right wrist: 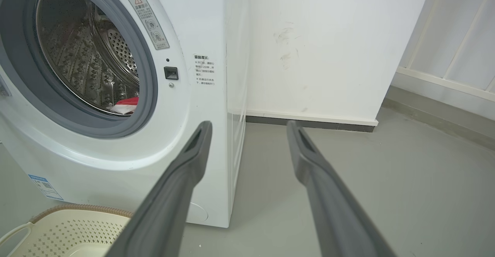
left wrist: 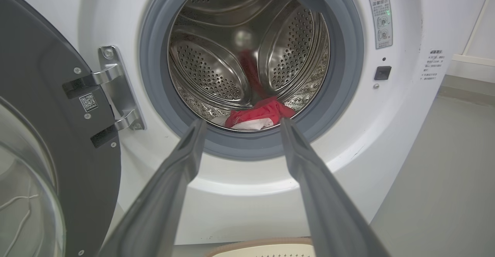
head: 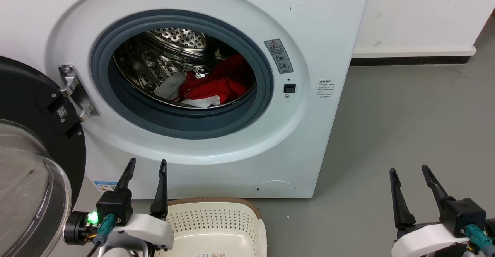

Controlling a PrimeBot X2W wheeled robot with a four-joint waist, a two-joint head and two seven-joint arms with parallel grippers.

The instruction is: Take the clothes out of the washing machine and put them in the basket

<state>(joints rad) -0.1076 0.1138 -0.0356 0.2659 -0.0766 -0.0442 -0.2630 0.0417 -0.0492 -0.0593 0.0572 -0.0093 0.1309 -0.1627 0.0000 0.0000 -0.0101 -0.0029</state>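
Clothes (head: 210, 85): red heap, white trim, low right in the drum (head: 174, 36) of the washer (head: 321, 141); door (head: 31, 102) swung wide left.
Basket (head: 216, 220): on the floor (head: 406, 114) before the washer, no garment seen in it.
Left gripper (head: 148, 162): jaws spread, empty, above the basket, aimed at the drum.
Right gripper (head: 408, 170): jaws spread, empty, off to the side.
Step in hand, likely the first reach — clear the grey seal (head: 174, 119), dip to the heap, pinch a thick fold.

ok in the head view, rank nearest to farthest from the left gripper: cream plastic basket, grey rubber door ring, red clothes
1. cream plastic basket, low, beside the left gripper
2. grey rubber door ring, ahead and above
3. red clothes, farther in, behind that ring
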